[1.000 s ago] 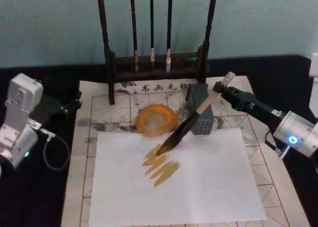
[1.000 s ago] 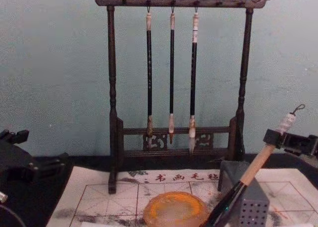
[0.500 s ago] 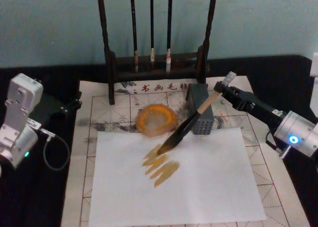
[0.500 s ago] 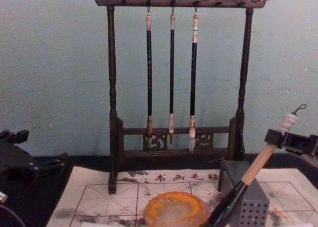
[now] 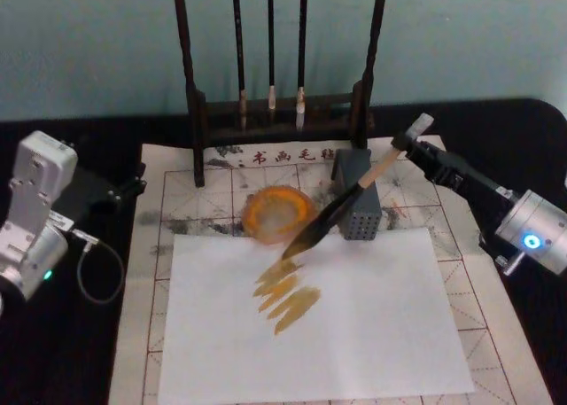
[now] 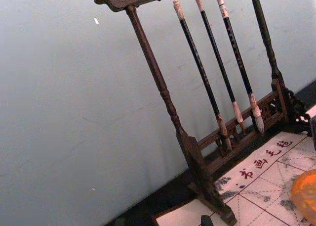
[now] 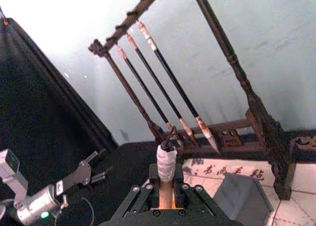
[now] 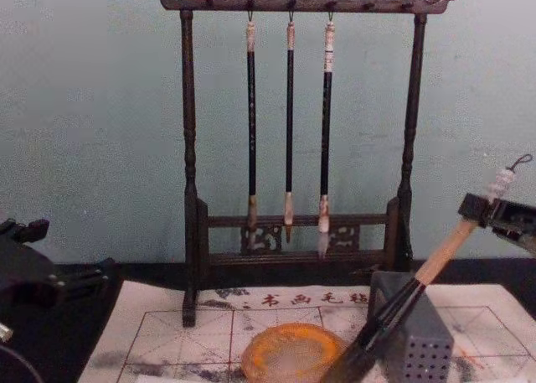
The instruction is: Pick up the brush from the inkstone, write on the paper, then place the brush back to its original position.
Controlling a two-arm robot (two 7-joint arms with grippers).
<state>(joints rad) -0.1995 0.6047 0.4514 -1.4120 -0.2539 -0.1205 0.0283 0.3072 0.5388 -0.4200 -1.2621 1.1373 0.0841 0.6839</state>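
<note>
My right gripper (image 5: 409, 144) is shut on the top of the brush's (image 5: 345, 203) wooden handle, at the right rear of the paper (image 5: 177, 201). The brush slants down to the left. Its dark tip hangs beside the front right rim of the orange inkstone (image 5: 266, 214), at the far edge of a plain white sheet (image 5: 354, 334). Ochre strokes (image 5: 283, 292) mark that sheet. The right wrist view shows the white-wrapped end of the brush (image 7: 167, 159) rising between the fingers (image 7: 183, 192). From the chest view the brush (image 8: 423, 281) slopes towards the inkstone (image 8: 285, 354). My left gripper (image 5: 133, 182) is parked open at the left.
A dark wooden rack (image 5: 189, 77) with three thin hanging brushes stands along the paper's far edge. A grey perforated block (image 5: 361, 212) sits just right of the inkstone, under the brush handle. Black cloth surrounds the paper.
My right gripper has moved up and to the right. The brush tip has left the ochre strokes and shifted back towards the inkstone. The left arm stayed still.
</note>
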